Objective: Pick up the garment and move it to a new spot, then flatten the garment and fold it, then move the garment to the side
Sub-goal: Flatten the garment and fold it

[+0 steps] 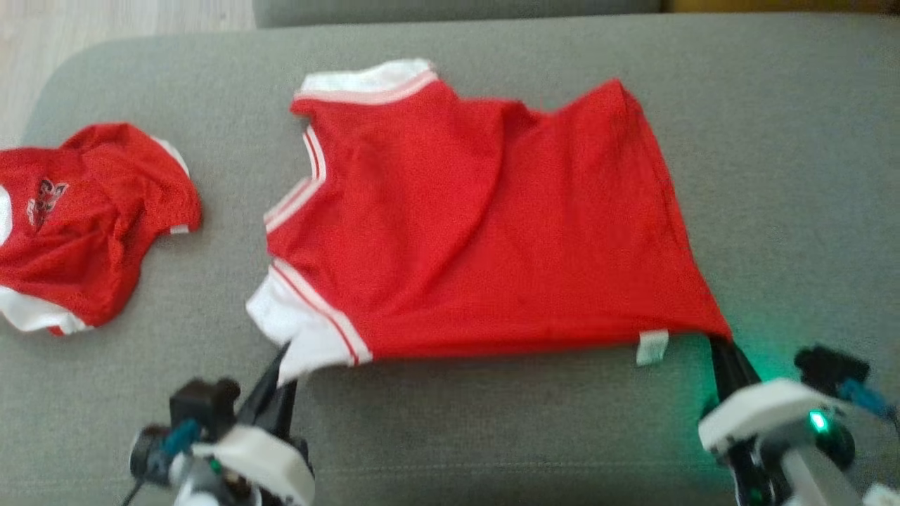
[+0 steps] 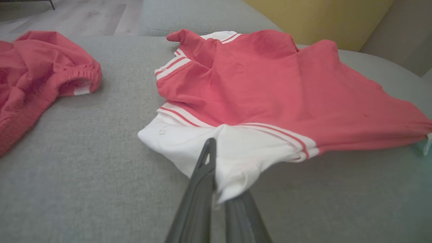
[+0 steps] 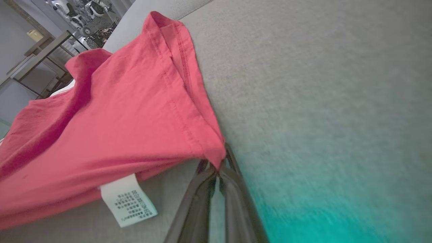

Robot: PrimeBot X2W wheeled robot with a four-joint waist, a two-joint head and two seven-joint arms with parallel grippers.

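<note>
Grey cushion [image 1: 492, 436] bears the red garment [image 1: 492, 232], both jaws pinching its near corners, care label [image 3: 128, 199] too small to read.

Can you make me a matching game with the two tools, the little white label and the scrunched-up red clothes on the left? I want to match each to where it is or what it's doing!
Things:
1. left tool
2. right tool
3. white label
4. scrunched-up red garment

States:
A. hangs from the spread shirt's near edge
B. lies bunched on the grey cushion, left side
C. shut on the shirt's white sleeve
D. shut on the shirt's red hem corner

Pairs: 1-C, 2-D, 3-A, 4-B
</note>
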